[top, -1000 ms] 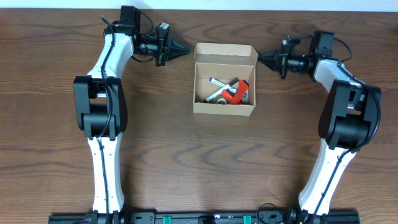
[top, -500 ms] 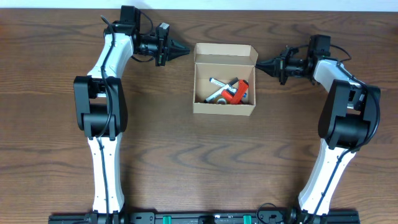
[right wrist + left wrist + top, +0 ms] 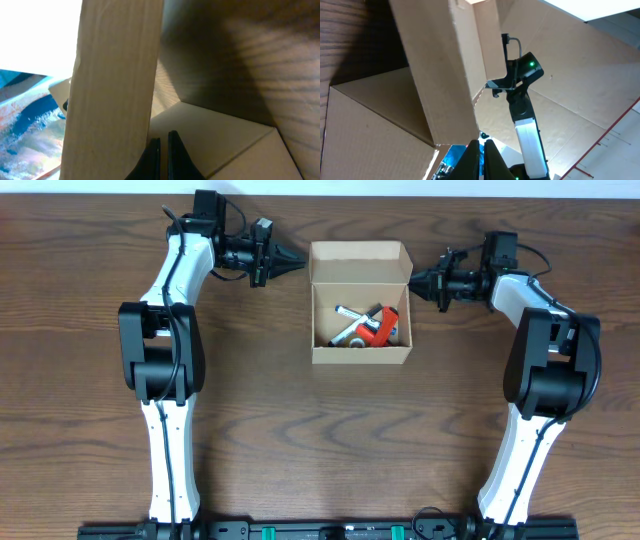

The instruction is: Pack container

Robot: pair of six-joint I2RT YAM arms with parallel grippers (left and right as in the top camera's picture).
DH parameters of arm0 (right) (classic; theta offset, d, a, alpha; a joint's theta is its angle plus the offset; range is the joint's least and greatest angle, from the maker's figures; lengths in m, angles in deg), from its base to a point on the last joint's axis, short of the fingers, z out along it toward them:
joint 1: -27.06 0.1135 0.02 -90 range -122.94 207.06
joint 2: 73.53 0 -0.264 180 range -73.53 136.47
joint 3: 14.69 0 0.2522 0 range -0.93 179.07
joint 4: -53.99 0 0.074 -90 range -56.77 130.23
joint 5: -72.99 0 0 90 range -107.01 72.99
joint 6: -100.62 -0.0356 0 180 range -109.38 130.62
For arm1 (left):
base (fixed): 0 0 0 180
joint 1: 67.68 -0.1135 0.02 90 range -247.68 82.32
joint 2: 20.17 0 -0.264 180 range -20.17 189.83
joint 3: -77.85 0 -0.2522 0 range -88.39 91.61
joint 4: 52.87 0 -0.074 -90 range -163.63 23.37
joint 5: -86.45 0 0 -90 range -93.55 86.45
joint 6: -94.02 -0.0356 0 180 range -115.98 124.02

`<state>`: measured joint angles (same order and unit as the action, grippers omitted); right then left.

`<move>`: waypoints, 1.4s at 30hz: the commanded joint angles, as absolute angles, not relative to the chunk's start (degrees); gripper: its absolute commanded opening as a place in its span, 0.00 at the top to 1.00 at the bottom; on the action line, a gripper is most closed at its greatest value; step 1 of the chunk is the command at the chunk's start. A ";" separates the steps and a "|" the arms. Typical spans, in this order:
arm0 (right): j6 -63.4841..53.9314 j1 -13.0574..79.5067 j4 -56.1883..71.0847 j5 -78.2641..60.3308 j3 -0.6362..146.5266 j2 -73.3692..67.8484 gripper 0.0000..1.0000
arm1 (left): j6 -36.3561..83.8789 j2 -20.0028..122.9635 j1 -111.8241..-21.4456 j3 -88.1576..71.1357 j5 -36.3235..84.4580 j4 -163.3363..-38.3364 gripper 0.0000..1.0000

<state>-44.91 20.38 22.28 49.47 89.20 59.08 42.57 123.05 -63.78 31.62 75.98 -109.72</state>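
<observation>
- The container [image 3: 361, 353] sits between left gripper [image 3: 297, 260] and right gripper [image 3: 417, 280], flap [image 3: 358, 260] raised, items [image 3: 365, 326] inside.
- Both jaws are clenched on nothing; an uneven push could skid or twist the container.

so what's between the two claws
Only the open container, seen in the overhead view: the left claw is by its left wall and the right claw by its right wall.
</observation>
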 commanded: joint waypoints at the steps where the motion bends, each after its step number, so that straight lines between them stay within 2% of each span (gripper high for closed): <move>1: -45.74 20.65 25.78 53.01 89.15 59.35 0.99 | 41.65 123.09 -63.91 32.47 76.87 -109.92 0.94; 9: -50.24 20.62 37.49 59.11 89.17 59.35 0.99 | 41.26 123.09 -63.94 32.47 77.07 -109.90 0.94; 17: -51.73 20.73 43.26 63.83 89.17 59.35 0.99 | 41.26 123.09 -63.91 32.47 77.07 -109.90 0.94; 24: -51.73 20.67 43.28 63.83 89.17 59.35 0.99 | 41.26 123.09 -64.15 32.47 77.03 -109.87 0.94; 27: -51.73 20.65 43.26 63.83 89.17 59.35 0.99 | 41.26 123.09 -64.72 32.47 76.98 -109.85 0.92; 29: -51.73 20.65 43.28 63.83 89.17 59.35 0.99 | 41.26 123.09 -65.36 32.47 76.98 -109.85 0.81; 30: -51.73 20.62 43.26 63.83 89.17 59.35 0.99 | 41.24 123.09 -65.71 32.47 76.98 -109.83 0.80; 31: -51.73 20.60 43.26 63.83 89.17 59.35 0.99 | 41.24 123.09 -66.06 32.47 77.00 -109.85 0.80; 33: -51.73 20.60 43.26 63.81 89.17 59.35 0.99 | 41.24 123.09 -66.60 32.47 76.98 -109.87 0.94; 42: -52.60 20.14 43.26 63.87 89.17 59.35 0.99 | 41.28 123.09 -68.15 32.47 73.81 -110.38 0.94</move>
<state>-51.92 20.34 43.13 62.25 88.98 59.15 41.67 123.05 -67.72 31.62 74.97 -110.03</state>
